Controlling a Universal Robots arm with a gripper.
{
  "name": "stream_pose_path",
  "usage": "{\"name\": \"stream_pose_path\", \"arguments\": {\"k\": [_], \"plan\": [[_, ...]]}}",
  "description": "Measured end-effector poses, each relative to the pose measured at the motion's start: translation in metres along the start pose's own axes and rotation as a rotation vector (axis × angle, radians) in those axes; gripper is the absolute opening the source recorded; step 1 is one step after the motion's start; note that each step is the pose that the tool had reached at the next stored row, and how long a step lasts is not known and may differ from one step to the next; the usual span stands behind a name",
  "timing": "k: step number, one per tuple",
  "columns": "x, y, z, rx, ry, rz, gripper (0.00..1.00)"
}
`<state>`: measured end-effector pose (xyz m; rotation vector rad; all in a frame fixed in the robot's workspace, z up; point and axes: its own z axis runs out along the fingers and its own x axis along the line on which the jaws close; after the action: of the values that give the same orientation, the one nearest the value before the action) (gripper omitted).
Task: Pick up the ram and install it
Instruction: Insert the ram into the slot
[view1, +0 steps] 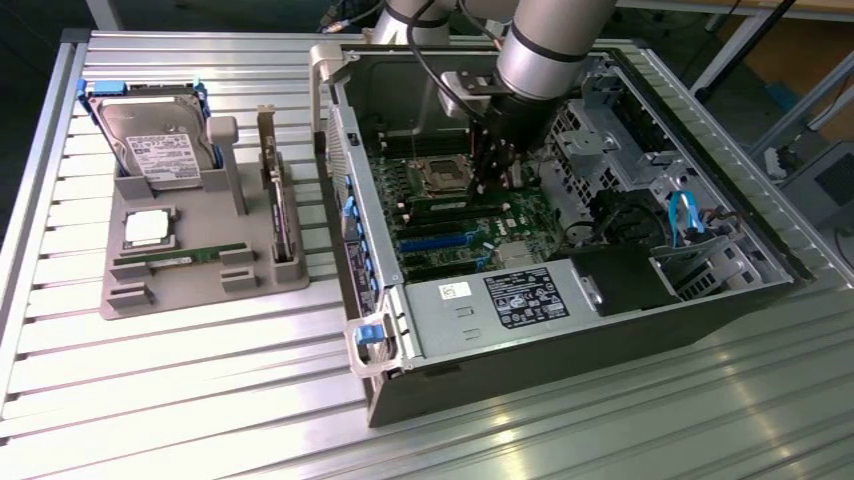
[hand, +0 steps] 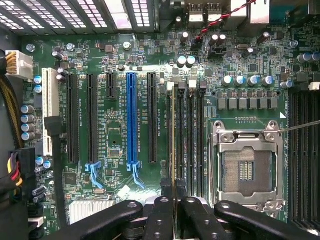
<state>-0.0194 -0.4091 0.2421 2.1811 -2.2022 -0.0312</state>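
slatted metal table (view1: 200, 400), open computer case (view1: 561, 350). the ram (hand: 174, 130) stands edge-on over the memory slots (hand: 191, 135) beside the processor socket (hand: 246, 170) — pinched in the gripper (hand: 175, 200), fingers nearly together. install step, seemingly; seating needs it square to one slot.

Ram (hand: 173, 145) end n/v, behind gripper (hand: 176, 202)

- One arm (view1: 554, 40).
- One case (view1: 561, 340), lying open.
- One tray (view1: 200, 295).
- One hard drive (view1: 160, 140).
- One processor (view1: 147, 228).
- One expansion card (view1: 278, 215).
- Two ram sticks by my count: tray ram (view1: 180, 258) and held ram (hand: 173, 125).
- One socket (hand: 245, 170).
- One blue slot (hand: 131, 120).
- One white slot (hand: 49, 110).
- Four black slots (hand: 152, 117) beside them.
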Motion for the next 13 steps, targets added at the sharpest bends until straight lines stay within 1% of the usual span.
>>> {"name": "stream_pose_path", "arguments": {"k": [3,13], "plan": [[0.0000,0.0000,0.0021,0.0000,0.0001,0.000,0.12],[-0.0001,-0.0005,0.0040,0.0005,0.0000,0.000,0.12]]}}
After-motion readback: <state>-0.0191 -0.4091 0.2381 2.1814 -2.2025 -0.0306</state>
